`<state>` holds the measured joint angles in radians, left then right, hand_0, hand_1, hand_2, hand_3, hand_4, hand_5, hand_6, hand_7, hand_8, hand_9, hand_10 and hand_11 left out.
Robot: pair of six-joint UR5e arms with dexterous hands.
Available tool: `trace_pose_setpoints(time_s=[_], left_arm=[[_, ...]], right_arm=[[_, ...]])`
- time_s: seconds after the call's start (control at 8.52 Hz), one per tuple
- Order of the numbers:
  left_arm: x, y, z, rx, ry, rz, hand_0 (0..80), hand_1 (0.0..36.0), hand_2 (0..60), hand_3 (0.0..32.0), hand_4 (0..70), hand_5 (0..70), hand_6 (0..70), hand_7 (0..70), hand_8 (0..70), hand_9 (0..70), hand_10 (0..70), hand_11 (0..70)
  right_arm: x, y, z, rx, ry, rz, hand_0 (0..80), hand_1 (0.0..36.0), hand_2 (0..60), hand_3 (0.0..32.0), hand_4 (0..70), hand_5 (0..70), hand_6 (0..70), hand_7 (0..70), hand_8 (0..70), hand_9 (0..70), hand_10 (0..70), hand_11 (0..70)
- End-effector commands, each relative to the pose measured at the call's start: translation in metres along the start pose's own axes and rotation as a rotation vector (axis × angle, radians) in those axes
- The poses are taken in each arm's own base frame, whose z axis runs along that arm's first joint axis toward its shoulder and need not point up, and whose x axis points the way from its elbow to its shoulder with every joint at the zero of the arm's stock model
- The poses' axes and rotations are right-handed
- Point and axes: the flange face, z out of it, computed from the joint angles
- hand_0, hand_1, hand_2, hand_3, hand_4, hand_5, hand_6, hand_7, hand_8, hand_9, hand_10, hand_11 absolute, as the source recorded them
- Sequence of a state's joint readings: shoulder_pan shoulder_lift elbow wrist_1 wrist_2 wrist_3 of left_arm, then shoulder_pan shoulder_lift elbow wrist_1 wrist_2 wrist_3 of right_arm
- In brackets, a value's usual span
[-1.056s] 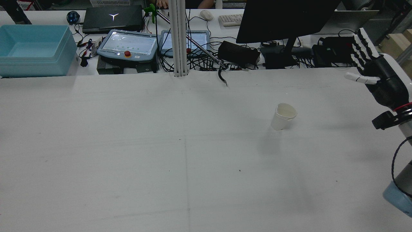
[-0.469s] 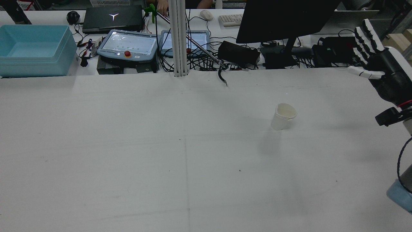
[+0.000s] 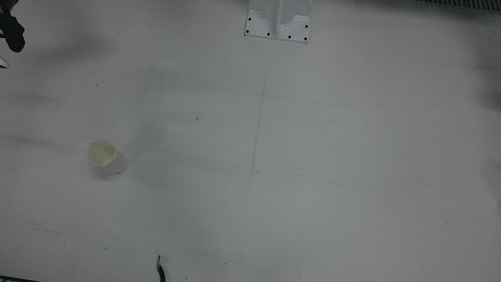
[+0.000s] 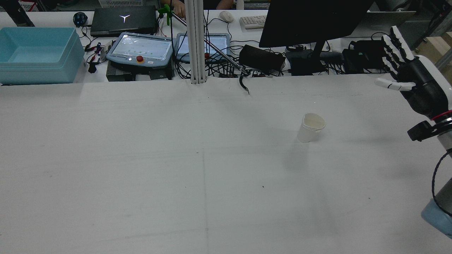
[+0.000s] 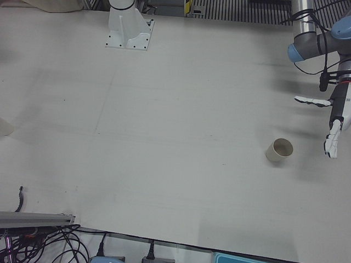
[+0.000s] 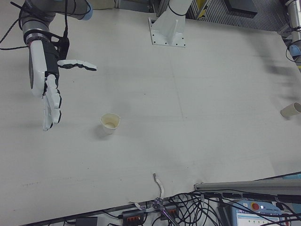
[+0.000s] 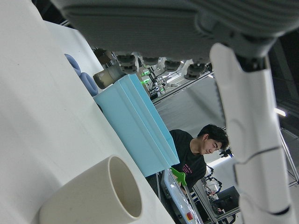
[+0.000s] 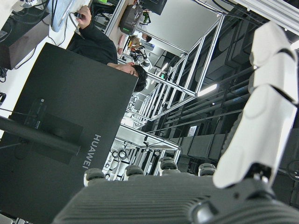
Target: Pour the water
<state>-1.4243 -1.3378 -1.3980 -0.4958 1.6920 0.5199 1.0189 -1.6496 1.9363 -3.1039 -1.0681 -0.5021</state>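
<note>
On the back of the big black monitor [image 8: 56, 135] in the right hand view you can read "HUAWEI", and that's about the only clear writing anywhere; the closed laptop [image 4: 123, 19] behind the counter [image 4: 141, 169] just has a white Y-shaped logo. Counter itself is a plain white sheet with a faint seam down the middle and a few tiny dark specks. Behind it is a messy bench: two tablet-style pendants [image 4: 141, 49], one with a red button, cable tangle, a keyboard [image 4: 252, 21], a mouse and a light blue bin [image 4: 37, 53]. Right hand [image 6: 44, 84] hangs above the counter with fingers [image 6: 49, 106] spread wide, holding nothing, near but not touching a white paper cup [image 6: 109, 123] standing upright. Left hand [image 5: 334, 118] is the same deal, fingers splayed and empty, just beside a second, tan cup [image 5: 279, 150], also upright. The two cups are well apart, on opposite halves.
</note>
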Motion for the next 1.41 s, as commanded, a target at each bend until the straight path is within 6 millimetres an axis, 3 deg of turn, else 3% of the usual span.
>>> trace_pose_setpoints(time_s=[0.0, 0.23, 0.47, 0.7, 0.94, 1.29], left_arm=[[-0.04, -0.019, 0.046, -0.003, -0.023, 0.025, 58.5, 11.1, 0.0, 0.0, 11.7, 0.0, 2.4, 1.3, 0.0, 0.0, 3.7, 7.7], [-0.104, 0.011, 0.082, -0.037, -0.024, -0.007, 54.0, 7.6, 0.0, 0.0, 11.2, 0.0, 2.0, 0.7, 0.0, 0.0, 3.7, 7.3], [-0.107, 0.018, 0.08, -0.031, -0.005, -0.106, 55.3, 8.3, 0.0, 0.0, 10.9, 0.0, 1.6, 0.1, 0.0, 0.0, 3.2, 6.7], [-0.112, 0.01, 0.073, -0.013, -0.019, -0.115, 80.0, 18.7, 0.0, 0.0, 13.2, 0.0, 2.8, 1.4, 0.0, 0.0, 3.7, 8.6], [-0.112, 0.012, 0.079, -0.038, -0.004, -0.071, 64.7, 14.1, 0.0, 0.0, 11.7, 0.0, 2.1, 0.7, 0.0, 0.0, 3.3, 7.5], [-0.121, 0.003, 0.087, -0.021, -0.019, -0.074, 68.5, 15.4, 0.0, 0.0, 12.2, 0.0, 2.7, 0.8, 0.0, 0.0, 4.0, 8.6]], right_arm=[[0.006, -0.005, -0.003, 0.026, 0.024, -0.033, 47.4, 16.6, 18.5, 19.8, 0.0, 5.0, 8.3, 6.0, 1.5, 0.0, 0.0, 0.0], [0.001, -0.005, -0.003, 0.026, 0.015, -0.034, 47.1, 16.1, 17.9, 18.8, 0.0, 4.8, 7.8, 5.0, 1.7, 0.1, 0.0, 0.0], [-0.006, -0.005, -0.001, 0.022, 0.006, -0.036, 47.1, 16.1, 18.1, 18.2, 0.0, 4.8, 8.2, 5.4, 1.8, 0.1, 0.0, 0.0], [0.0, -0.004, -0.001, 0.019, 0.019, -0.033, 47.1, 16.3, 18.5, 17.8, 0.0, 4.8, 8.1, 5.3, 1.2, 0.0, 0.0, 0.0], [-0.004, 0.001, 0.006, 0.009, 0.004, -0.028, 47.0, 16.1, 18.1, 18.8, 0.0, 4.8, 8.6, 6.0, 1.8, 0.1, 0.0, 0.0], [-0.006, 0.001, 0.007, 0.007, 0.0, -0.026, 46.9, 15.5, 18.5, 17.2, 0.0, 4.8, 9.3, 6.3, 2.4, 0.7, 0.0, 0.0]])
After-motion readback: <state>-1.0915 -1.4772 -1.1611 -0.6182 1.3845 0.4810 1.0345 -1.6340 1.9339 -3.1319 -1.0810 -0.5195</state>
